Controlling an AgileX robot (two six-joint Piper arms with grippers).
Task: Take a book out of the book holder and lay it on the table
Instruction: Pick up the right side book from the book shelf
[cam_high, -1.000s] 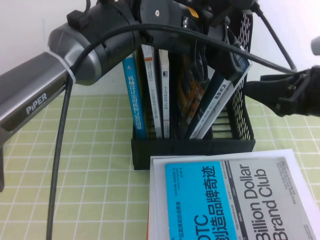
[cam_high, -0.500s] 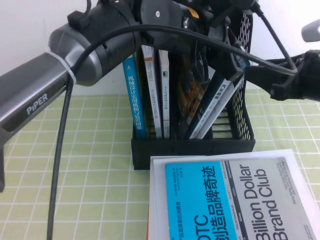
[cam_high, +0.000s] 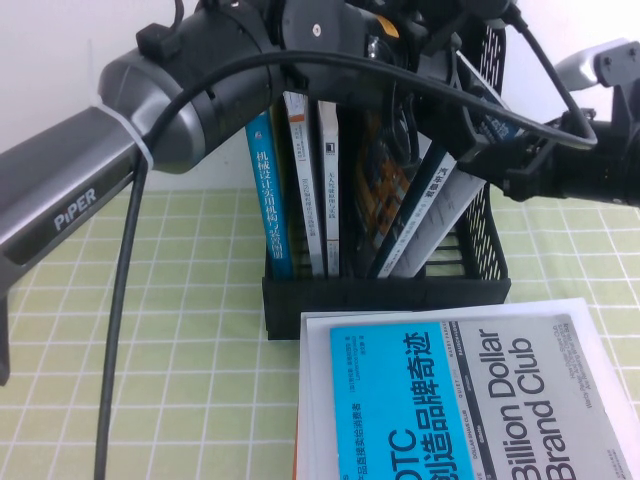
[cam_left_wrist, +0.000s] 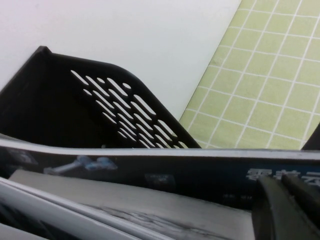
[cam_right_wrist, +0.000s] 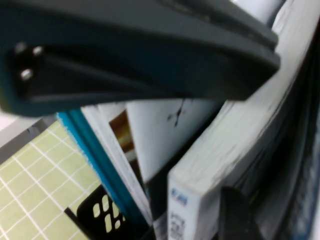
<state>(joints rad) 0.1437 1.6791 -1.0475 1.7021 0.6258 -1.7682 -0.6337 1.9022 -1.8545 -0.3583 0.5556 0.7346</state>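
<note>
Book (cam_high: 432, 215), large, thin, dark blue cover w/ grey-white edge, is in the black plastic book holder w/ perforated sides (cam_high: 385, 298). It leans at a slant in the right-hand slot, bottom edge down behind the low front lip, top tilted toward the robot's right. Not on the table.

Holder stands upright on the light green table cloth w/ white grid lines (cam_high: 180, 330), near the back wall. Other books stand straight in the slots to the left: a teal-spined one (cam_high: 268, 200), two white-spined ones (cam_high: 305, 190), then a dark-covered one w/ orange picture (cam_high: 375, 180) just beside the leaning book.

Left gripper (cam_high: 462, 100) reaches over the top of the holder, right at the upper end of the leaning book; whether it grips can't be told. Left wrist view shows the book's long dark edge (cam_left_wrist: 150, 172) running across in front of the holder's mesh wall (cam_left_wrist: 125, 115).

Right gripper (cam_high: 505, 170) comes in from the right side, just beside the book's upper edge at the holder's right wall. Its jaws are spread apart; right wrist view has one dark finger (cam_right_wrist: 140, 50) across the book tops and the other low, book edges between.

Cyan-and-grey "Billion Dollar Brand Club" book (cam_high: 480, 400) lies flat on top of other books, in front of the holder and touching its lip.
</note>
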